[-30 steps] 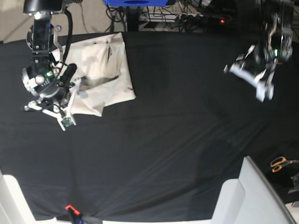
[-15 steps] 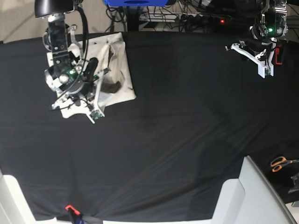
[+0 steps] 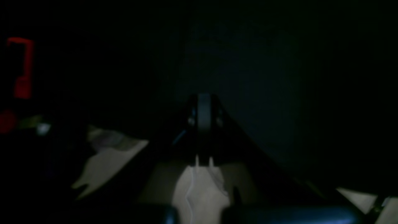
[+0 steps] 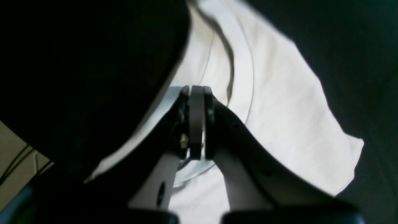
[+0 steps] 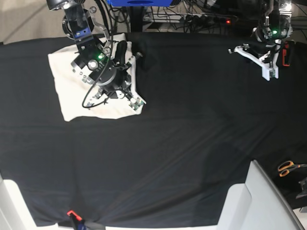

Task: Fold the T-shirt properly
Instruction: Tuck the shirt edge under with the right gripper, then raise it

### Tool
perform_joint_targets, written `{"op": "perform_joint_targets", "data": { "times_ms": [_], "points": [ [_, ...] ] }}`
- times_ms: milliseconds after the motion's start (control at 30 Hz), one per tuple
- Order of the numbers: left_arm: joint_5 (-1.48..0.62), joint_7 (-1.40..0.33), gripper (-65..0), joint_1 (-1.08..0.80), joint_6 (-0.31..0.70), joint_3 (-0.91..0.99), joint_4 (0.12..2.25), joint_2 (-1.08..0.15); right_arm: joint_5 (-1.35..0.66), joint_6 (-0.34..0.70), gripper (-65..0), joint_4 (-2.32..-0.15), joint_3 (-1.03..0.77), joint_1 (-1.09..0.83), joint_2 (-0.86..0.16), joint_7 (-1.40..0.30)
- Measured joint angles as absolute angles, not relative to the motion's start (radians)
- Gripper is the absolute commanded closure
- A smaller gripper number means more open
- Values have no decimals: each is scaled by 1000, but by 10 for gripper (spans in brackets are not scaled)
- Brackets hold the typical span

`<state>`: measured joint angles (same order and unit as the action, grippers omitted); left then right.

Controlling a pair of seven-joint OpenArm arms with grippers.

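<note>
Since the earlier frame your right gripper (image 5: pixel 136 103) has swung across the T-shirt (image 5: pixel 72 96) to its near-right corner. From above you see the shirt flat at the black table's (image 5: pixel 168 153) far-left corner; only the right wrist view shows those fingers clenched over cloth. Your left gripper (image 5: pixel 268 74), clenched empty, hovers far right.

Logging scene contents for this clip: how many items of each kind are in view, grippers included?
Cream cotton T-shirt, folded on the black cloth: 1
Robot grippers, right gripper and left gripper: 2
Orange-handled scissors: 1
Pale grey-white rigid panels, bottom right and bottom left: 2
Total: 6
</note>
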<state>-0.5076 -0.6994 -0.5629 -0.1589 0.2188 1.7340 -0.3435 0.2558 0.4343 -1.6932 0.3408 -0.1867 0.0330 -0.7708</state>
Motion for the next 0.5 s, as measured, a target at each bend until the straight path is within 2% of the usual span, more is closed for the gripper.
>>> {"op": "perform_joint_targets", "data": {
  "times_ms": [133, 300, 500],
  "points": [
    [-502, -700, 0, -566, -171, 219, 1728, -344, 263, 428, 0, -1708, 339, -197, 19, -799],
    [-504, -699, 0, -565, -168, 225, 1728, -344, 268, 427, 0, -1831, 231, -240, 0, -890],
    [-504, -701, 0, -530, -171, 219, 1712, -344, 254, 436, 0, -1818, 223, -350, 9, -891]
  ]
}}
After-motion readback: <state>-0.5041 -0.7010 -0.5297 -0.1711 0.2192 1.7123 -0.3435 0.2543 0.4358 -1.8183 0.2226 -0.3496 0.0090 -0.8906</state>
